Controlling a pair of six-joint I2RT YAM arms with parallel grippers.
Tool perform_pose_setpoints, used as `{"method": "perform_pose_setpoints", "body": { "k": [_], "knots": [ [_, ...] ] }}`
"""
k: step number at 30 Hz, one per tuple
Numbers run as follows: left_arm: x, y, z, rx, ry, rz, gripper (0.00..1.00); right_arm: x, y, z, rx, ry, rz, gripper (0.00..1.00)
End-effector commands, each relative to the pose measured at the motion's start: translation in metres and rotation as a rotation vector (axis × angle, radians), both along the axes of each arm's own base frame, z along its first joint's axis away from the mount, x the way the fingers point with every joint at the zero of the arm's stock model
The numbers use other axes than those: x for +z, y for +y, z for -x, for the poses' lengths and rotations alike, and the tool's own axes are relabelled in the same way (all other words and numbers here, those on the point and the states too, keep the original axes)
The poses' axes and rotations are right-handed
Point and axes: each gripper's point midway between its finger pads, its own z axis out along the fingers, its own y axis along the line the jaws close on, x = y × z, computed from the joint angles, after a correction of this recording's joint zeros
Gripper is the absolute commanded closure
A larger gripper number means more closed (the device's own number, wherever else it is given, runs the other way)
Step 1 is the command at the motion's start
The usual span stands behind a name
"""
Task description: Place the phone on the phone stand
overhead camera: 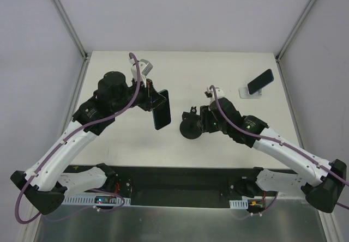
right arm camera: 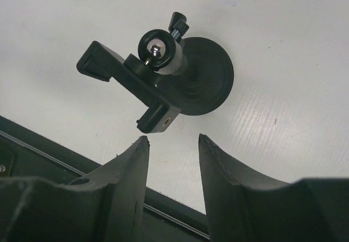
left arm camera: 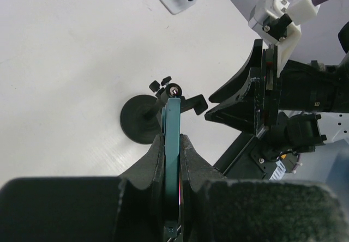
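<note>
Two phones showed on my screens. At the left, the left gripper (left arm camera: 173,163) had its curved black fingers (left arm camera: 150,168) clenched on the phone (overhead camera: 161,111). The phone was a slim glossy black slab with a teal edge, held in the air above the bench (overhead camera: 218,67).

Just to its right stood a black pole stand (overhead camera: 191,128). It had a round matte base, a short post, a shiny ball joint (right arm camera: 156,48) and a black clamp bar (right arm camera: 125,78) across the top, and the clamp held nothing. The right gripper (right arm camera: 173,139) hovered beside that stand. Its fingers were released and apart, with the tips just short of the clamp bar and nothing between them.

Far right, near the back corner of the smooth white bench, sat the phone stand (overhead camera: 250,93), a small white piece with a flat base and a tilted back plate. A second phone (overhead camera: 260,80), dark and glossy, leaned in it. The phone in the left fingers was well apart from that stand.
</note>
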Motion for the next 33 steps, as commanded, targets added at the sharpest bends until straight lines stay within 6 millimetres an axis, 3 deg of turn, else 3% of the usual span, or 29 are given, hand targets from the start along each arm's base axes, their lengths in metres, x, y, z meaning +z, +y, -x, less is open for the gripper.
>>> {"method": "perform_pose_setpoints", "body": {
  "k": [1, 23, 33],
  "knots": [
    [0.011, -0.008, 0.004, -0.051, -0.047, 0.048, 1.0, 0.022, 0.006, -0.015, -0.017, -0.072, -0.012, 0.58],
    [0.003, -0.028, 0.001, -0.11, -0.02, 0.102, 1.0, 0.022, 0.023, -0.021, 0.052, -0.075, -0.002, 0.58],
    [0.001, -0.031, -0.002, -0.111, -0.014, 0.097, 1.0, 0.021, 0.03, -0.018, 0.084, -0.06, -0.014, 0.53]
  ]
}}
